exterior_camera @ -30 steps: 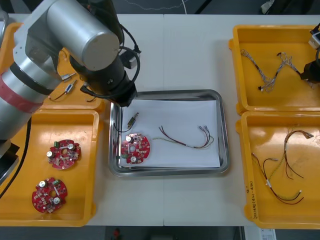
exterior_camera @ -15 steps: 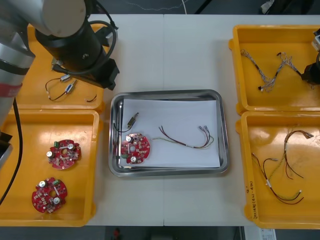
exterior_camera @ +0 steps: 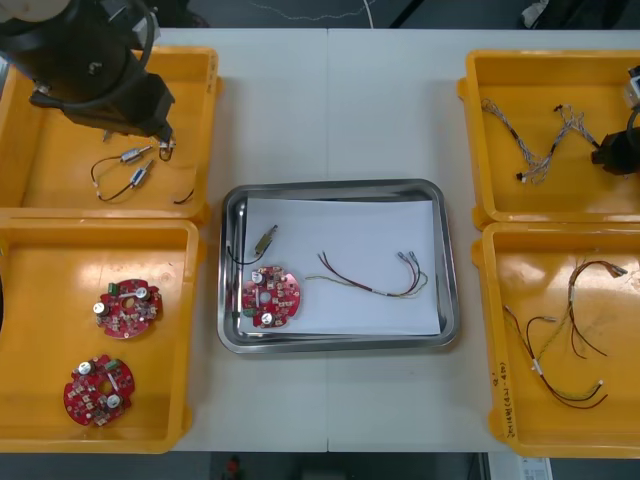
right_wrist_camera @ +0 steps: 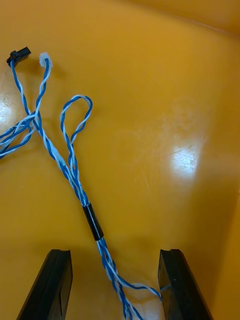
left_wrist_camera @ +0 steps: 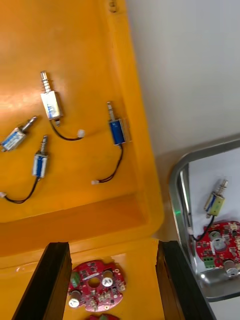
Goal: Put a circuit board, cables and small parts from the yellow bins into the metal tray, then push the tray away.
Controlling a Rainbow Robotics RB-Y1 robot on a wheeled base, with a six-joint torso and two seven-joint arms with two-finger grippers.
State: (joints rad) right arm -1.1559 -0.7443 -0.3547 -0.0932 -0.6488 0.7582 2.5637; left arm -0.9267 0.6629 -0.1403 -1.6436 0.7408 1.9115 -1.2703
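The metal tray (exterior_camera: 448, 262), white inside, holds a round red circuit board (exterior_camera: 270, 297), a small metal part (exterior_camera: 265, 240) and a thin red and yellow cable (exterior_camera: 375, 275). My left arm (exterior_camera: 90, 60) hangs over the far left yellow bin (exterior_camera: 40, 150). The left gripper (left_wrist_camera: 112, 245) is open and empty, high above several small metal parts (left_wrist_camera: 51, 102); the tray's corner (left_wrist_camera: 177, 190) lies beside it. My right gripper (right_wrist_camera: 115, 252) is open low in the far right bin (exterior_camera: 470, 120), with a twisted blue and white cable (right_wrist_camera: 75, 170) running between its fingers.
The near left bin (exterior_camera: 40, 300) has two more red boards (exterior_camera: 127, 307). The near right bin (exterior_camera: 490, 330) holds red and yellow and black cables (exterior_camera: 565, 340). Bare table lies beyond the tray's far edge.
My left arm has drawn back from the tray's far left corner to above the far left bin. The small metal part stays in the tray. The right arm has barely moved.
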